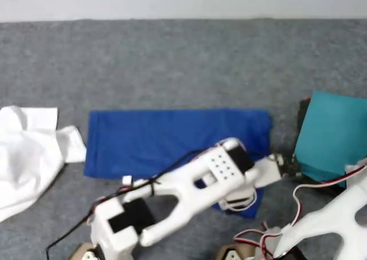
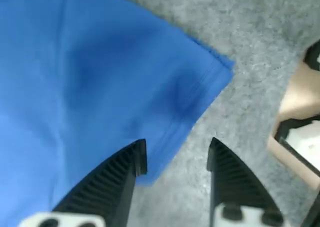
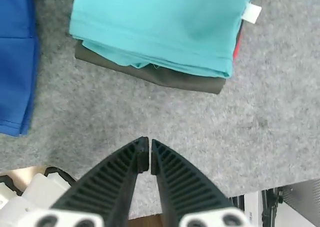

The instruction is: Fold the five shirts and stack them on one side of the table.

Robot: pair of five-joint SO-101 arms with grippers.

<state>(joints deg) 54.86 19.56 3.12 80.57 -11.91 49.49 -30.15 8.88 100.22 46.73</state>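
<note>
**Blue shirt half folded, corner grasp next**

The long blue cotton shirt [image 1: 172, 137] lay as a flat strip mid-bench. The left claw [image 2: 176, 152] was released, spread over its corner. Next, it likely needed to close on that hem and carry it across. The right claw [image 3: 150, 149] hung clenched and empty near the folded teal shirt stack [image 3: 165, 22], whose small white tag [image 3: 251, 13] showed no legible writing.

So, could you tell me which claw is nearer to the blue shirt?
Left. The left claw sits at the edge of the blue shirt, partly over it. The right claw is over the grey mat, nearer the teal shirt.
</note>
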